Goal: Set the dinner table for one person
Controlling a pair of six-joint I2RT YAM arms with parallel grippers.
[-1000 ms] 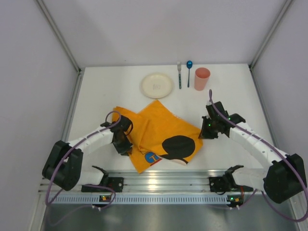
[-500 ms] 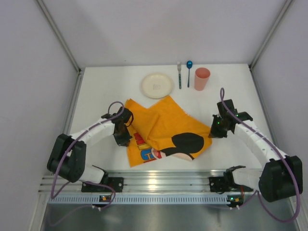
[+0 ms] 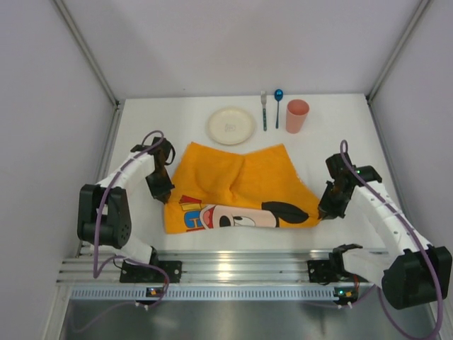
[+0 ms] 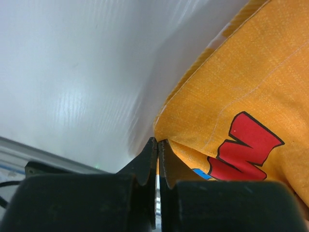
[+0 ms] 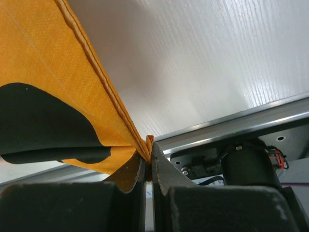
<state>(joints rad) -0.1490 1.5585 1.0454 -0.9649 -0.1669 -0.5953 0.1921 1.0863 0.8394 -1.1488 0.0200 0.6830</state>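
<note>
An orange Mickey Mouse cloth mat [image 3: 237,188] is stretched across the middle of the white dinner table [image 3: 177,124], picture side up. My left gripper [image 3: 165,196] is shut on the mat's left edge [image 4: 166,137]. My right gripper [image 3: 327,211] is shut on the mat's near right corner [image 5: 148,140]. The mat is held a little above the table between the two grippers. A cream plate [image 3: 230,125], a fork [image 3: 264,110], a blue spoon [image 3: 277,106] and a pink cup [image 3: 296,115] stand in a row at the back.
A ribbed aluminium rail [image 3: 241,269] runs along the table's near edge, also in the right wrist view [image 5: 231,128]. Grey walls close the table at left, right and back.
Both grippers moved apart, pulling the folded mat open. More of the Mickey picture now shows.
</note>
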